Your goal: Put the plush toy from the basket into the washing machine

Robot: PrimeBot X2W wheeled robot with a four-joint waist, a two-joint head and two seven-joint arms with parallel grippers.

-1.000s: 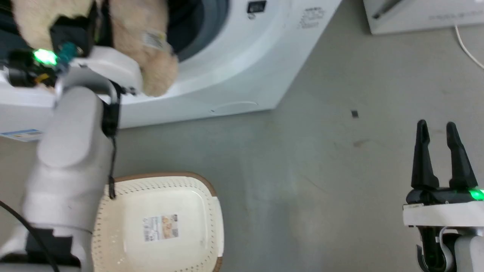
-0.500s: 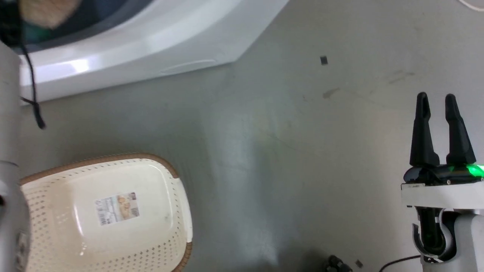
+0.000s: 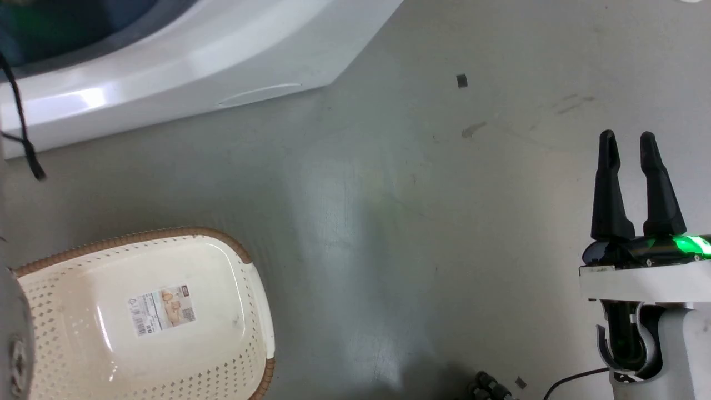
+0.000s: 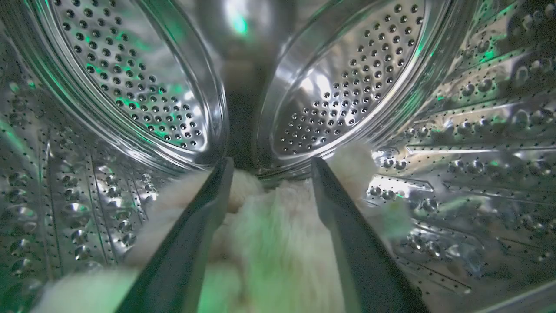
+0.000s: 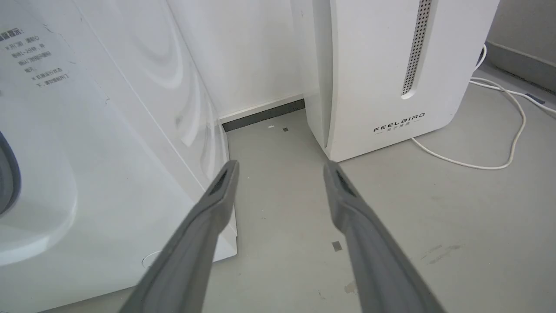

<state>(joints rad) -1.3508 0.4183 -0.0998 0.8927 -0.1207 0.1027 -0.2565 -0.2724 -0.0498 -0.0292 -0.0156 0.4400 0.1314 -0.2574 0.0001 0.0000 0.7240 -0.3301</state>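
Observation:
In the left wrist view my left gripper (image 4: pixel 269 163) is deep inside the washing machine's shiny perforated steel drum (image 4: pixel 143 87). Its fingers stand apart, and the fluffy cream plush toy (image 4: pixel 269 243) lies between and under them on the drum floor. The head view has the washing machine's white front (image 3: pixel 222 55) at the top left. The cream basket (image 3: pixel 133 238) sits on the floor at the lower left with only the sticker (image 3: pixel 163 309) on its bottom. My right gripper (image 3: pixel 625 136) hangs open over the floor at the right, holding nothing.
A pale part of my left arm (image 3: pixel 14 333) runs along the left edge beside the basket, with a black cable (image 3: pixel 22 133) above it. In the right wrist view a white FEELBIRD appliance (image 5: pixel 391 65) with a white cord (image 5: pixel 499 130) stands right of the washer.
The head camera has swung, shifting the whole picture. The plush toy and my left gripper, at the porthole a second ago, have left the head view. The right gripper stays open.

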